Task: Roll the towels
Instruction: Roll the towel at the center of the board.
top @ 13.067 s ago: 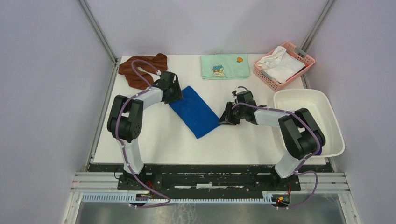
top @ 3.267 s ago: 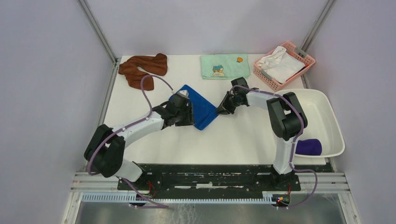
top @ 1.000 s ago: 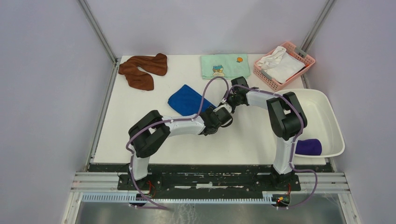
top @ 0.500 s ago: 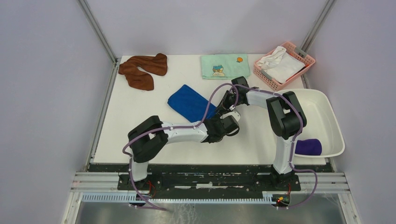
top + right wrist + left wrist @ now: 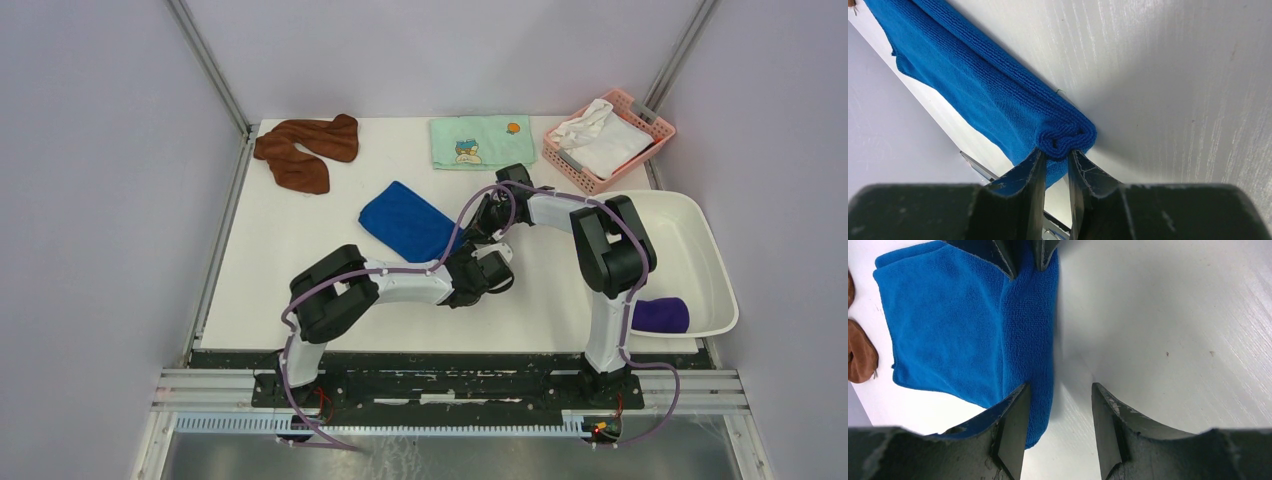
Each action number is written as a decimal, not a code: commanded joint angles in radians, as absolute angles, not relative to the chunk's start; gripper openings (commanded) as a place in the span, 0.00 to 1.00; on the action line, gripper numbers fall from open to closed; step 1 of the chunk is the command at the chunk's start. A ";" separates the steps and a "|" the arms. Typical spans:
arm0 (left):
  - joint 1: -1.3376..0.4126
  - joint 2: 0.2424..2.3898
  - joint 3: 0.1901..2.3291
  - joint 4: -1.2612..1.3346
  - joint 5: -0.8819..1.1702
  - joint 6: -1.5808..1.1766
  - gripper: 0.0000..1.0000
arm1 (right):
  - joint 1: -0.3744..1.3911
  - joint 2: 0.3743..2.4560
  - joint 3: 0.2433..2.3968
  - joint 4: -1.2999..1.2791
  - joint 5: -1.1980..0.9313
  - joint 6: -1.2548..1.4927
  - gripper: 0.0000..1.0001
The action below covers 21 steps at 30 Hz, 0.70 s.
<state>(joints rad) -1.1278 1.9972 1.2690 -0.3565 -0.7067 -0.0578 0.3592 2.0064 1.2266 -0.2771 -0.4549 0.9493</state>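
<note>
The blue towel lies mid-table, its right long edge rolled into a thick tube. My right gripper is shut on the rolled end at the towel's far right corner. Facing it from the near side, my left gripper is open just above the table. The towel's rolled corner lies against its left finger; the right finger is over bare table. The rust-brown towel lies crumpled at the back left. The purple towel sits rolled in the white tub.
A pale green cartoon-print towel lies flat at the back centre. A pink basket with a white cloth stands at the back right. The left arm's purple cable loops over the blue towel's right end.
My left gripper has slid toward the near right, off the towel's corner, and its jaws have narrowed slightly. The right gripper has moved a short way, and the blue towel has stayed roughly in place.
</note>
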 commanded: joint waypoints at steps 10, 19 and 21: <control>-1.119 2.007 1.322 -0.277 -0.768 0.043 0.55 | 0.359 2.060 1.239 -0.279 -0.397 0.936 0.29; -1.080 2.028 1.314 -0.308 -0.743 0.021 0.55 | 0.359 2.062 1.243 -0.284 -0.399 0.933 0.29; -1.065 2.036 1.310 -0.323 -0.729 0.006 0.55 | 0.359 2.059 1.243 -0.284 -0.400 0.933 0.29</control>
<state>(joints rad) -1.0927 2.0045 1.2842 -0.3222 -0.7303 -0.0051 0.3573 2.0155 1.2320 -0.2699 -0.4702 0.9493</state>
